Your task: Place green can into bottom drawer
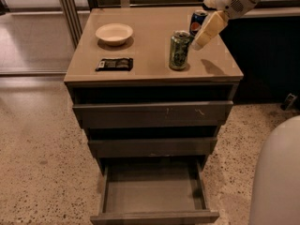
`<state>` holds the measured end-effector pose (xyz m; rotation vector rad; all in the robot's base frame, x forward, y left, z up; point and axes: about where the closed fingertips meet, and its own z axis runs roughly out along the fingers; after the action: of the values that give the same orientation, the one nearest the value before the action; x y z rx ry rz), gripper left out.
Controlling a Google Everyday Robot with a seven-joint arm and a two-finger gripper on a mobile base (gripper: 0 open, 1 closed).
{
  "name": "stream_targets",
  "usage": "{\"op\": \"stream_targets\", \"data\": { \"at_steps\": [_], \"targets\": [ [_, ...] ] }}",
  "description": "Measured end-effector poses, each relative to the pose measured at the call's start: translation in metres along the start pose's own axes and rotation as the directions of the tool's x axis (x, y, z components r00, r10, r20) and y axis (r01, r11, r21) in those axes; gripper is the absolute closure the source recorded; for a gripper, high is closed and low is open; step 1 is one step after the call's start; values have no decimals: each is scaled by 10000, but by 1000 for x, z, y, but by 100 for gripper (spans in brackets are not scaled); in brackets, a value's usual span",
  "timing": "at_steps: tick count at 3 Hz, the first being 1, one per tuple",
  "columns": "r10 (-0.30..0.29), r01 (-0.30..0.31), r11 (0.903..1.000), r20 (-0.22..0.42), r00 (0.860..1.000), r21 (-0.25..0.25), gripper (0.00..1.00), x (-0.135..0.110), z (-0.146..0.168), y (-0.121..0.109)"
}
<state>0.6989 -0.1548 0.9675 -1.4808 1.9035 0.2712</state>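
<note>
The green can (179, 50) stands upright on the cabinet top (150, 74), right of centre. My gripper (202, 35) hangs from the upper right, just to the right of the can's top and very close to it, in front of the blue Pepsi can (198, 21). It holds nothing. The bottom drawer (152, 191) is pulled open below, and its grey interior shows nothing inside.
A white bowl (114, 33) and a flat black packet (115, 63) lie on the left of the cabinet top. The two upper drawers (152, 114) stand slightly out. My white body (276, 172) shows at bottom right. Speckled floor surrounds the cabinet.
</note>
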Motion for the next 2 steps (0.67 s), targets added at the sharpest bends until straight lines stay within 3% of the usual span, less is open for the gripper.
{"op": "stream_targets", "data": {
  "at_steps": [2],
  "targets": [
    [420, -405, 9985, 400, 9983, -368, 0, 2, 35, -3]
  ]
}}
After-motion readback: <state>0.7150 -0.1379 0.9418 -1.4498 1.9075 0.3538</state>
